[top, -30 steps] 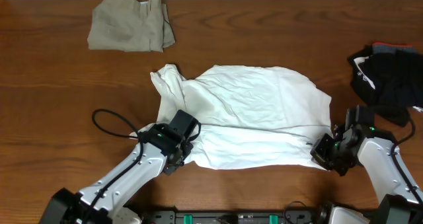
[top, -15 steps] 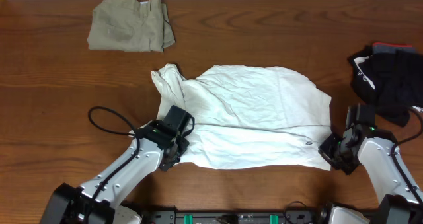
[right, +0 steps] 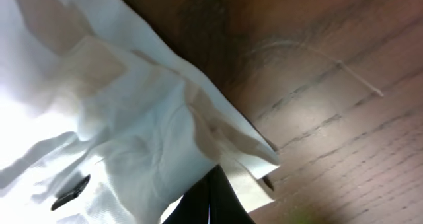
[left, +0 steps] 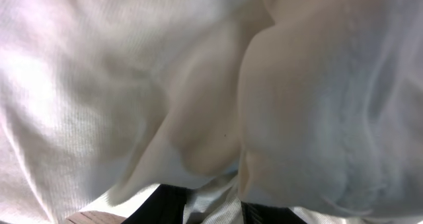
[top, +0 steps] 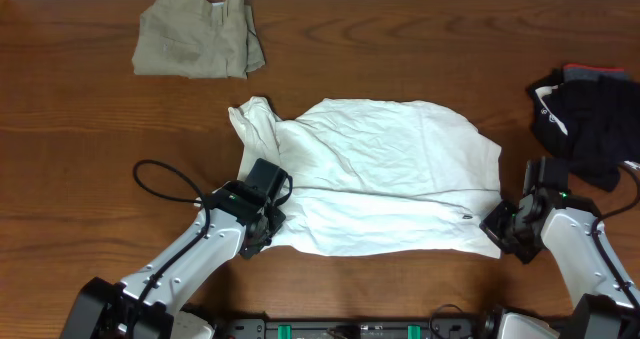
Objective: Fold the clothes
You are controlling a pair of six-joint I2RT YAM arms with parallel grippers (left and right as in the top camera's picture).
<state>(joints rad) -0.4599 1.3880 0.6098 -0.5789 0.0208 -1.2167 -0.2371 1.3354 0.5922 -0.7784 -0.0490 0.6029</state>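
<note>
Seemingly both end effectors (left: 211,207) (right: 209,201) pinch the T-shirt (top: 380,169).

Reaches in from the near left corner with the left arm (top: 190,254), forearm slanting up and to the right. Holds the left gripper (top: 266,219) low at the near left edge of the T-shirt (top: 380,169), with jaws partly closed and a fold of cloth bunched between the dark fingers (left: 158,209). Comes in from the near right corner with the right arm (top: 585,254), wrist turned inward. Pinches the shirt's near right corner in the right gripper (top: 497,229), with fingers (right: 206,197) pressed tight together.
</note>
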